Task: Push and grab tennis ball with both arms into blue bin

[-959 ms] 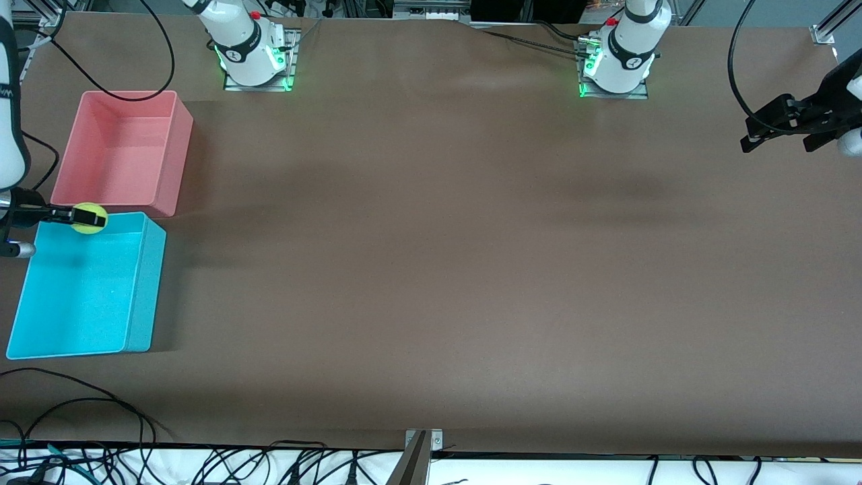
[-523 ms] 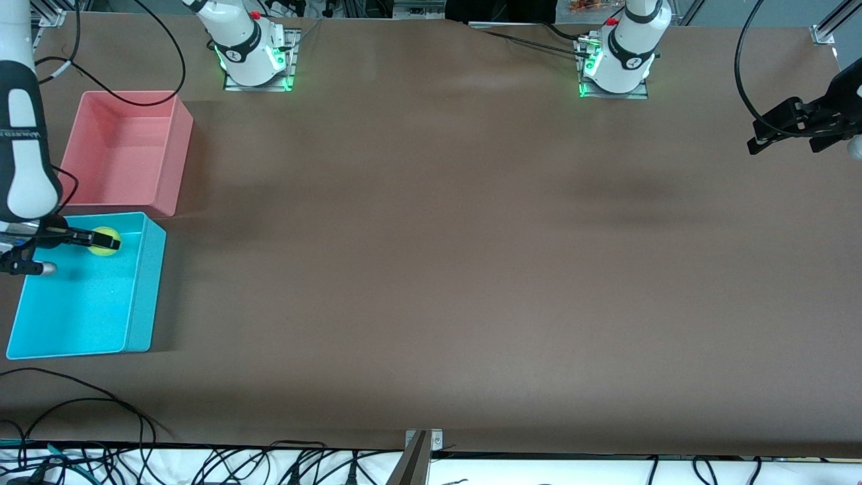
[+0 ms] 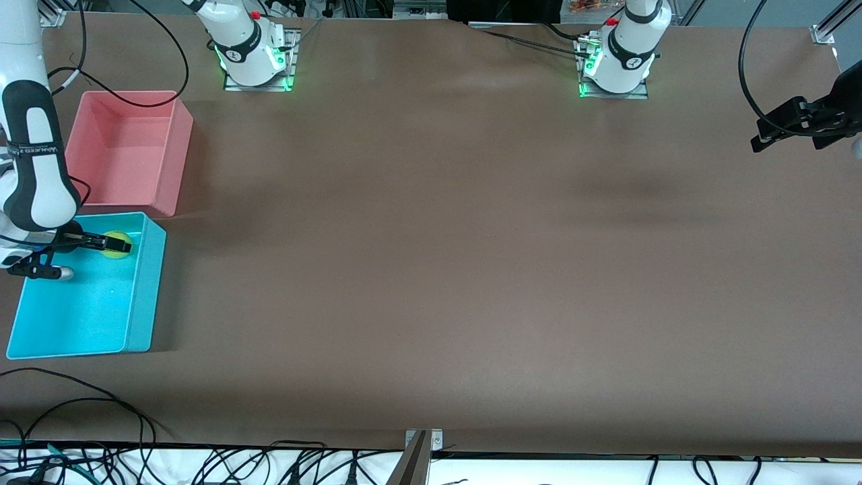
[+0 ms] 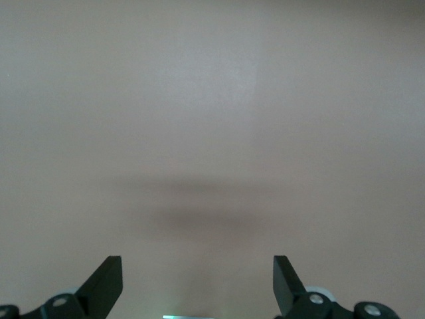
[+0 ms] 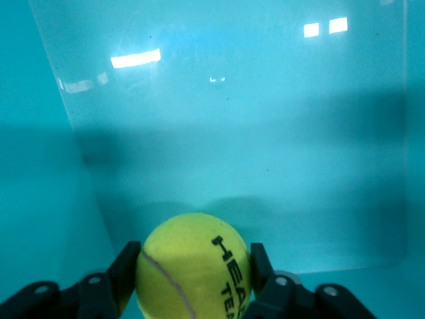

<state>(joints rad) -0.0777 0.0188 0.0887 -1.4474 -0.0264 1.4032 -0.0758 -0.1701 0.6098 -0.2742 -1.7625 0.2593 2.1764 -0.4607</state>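
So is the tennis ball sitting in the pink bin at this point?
No, the tennis ball is between the fingers of the right end effector inside the blue bin, nearer the front camera than the pink bin.

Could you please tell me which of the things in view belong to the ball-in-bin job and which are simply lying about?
Part of the job:
- tennis ball, between the fingers of the right gripper, inside the bin
- blue bin
- left gripper, open, waiting over bare table at its own end

Lying about:
- pink bin, beside the blue one
- cables along the table's near edge
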